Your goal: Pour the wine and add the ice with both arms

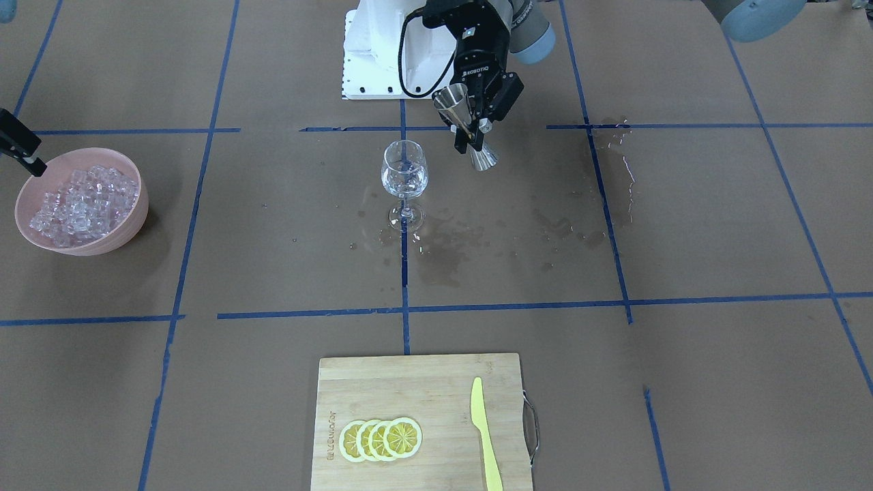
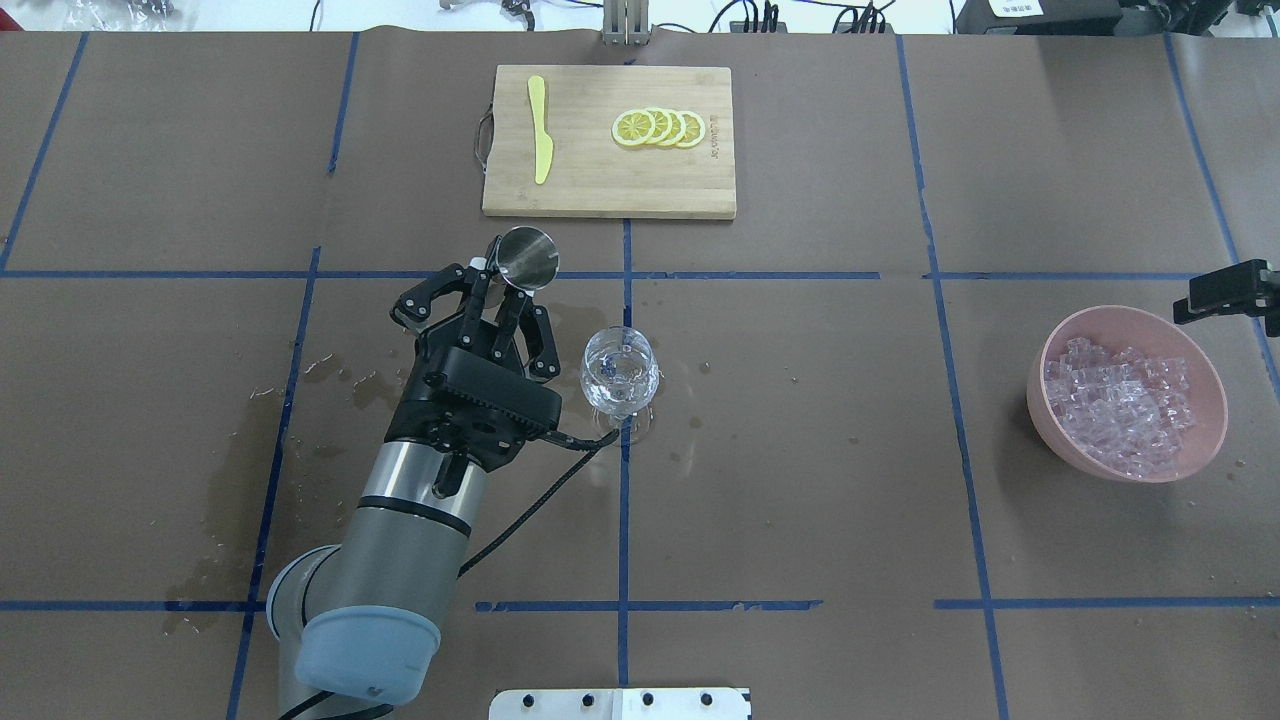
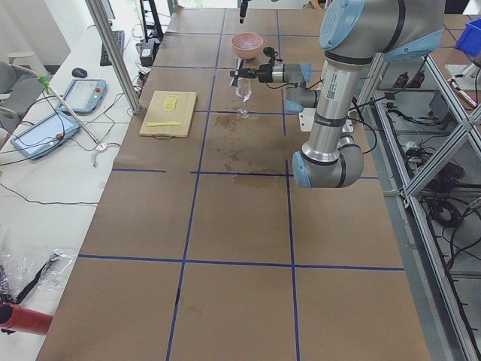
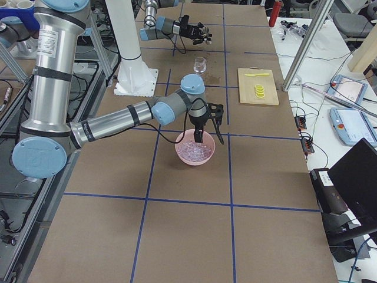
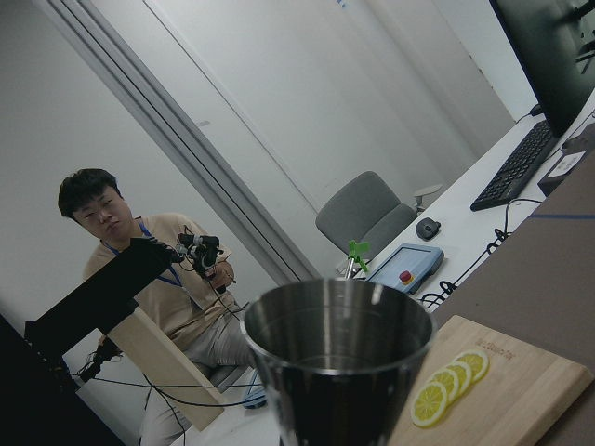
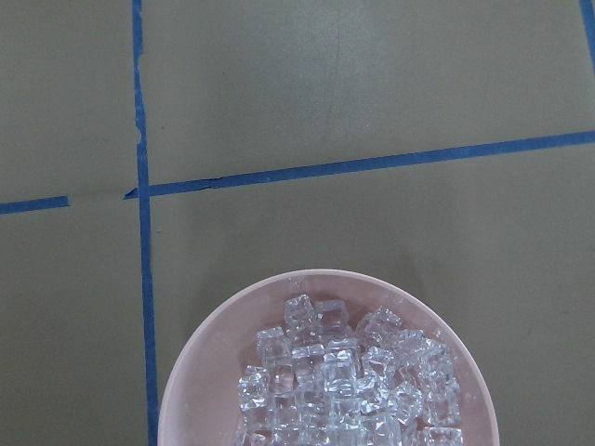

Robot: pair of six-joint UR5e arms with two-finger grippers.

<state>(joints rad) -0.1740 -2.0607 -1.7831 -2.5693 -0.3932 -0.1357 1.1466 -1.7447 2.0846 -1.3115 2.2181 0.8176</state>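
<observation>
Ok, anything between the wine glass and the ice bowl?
Nothing stands between wine glass and pink bowl: only brown paper, one blue tape line and droplets, overhead view.

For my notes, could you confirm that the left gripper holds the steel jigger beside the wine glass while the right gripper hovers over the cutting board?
Not quite: the right gripper hovers over the edge of the pink bowl of ice, not the cutting board; the exterior right view shows it. The left gripper does hold the jigger beside the wine glass.
</observation>
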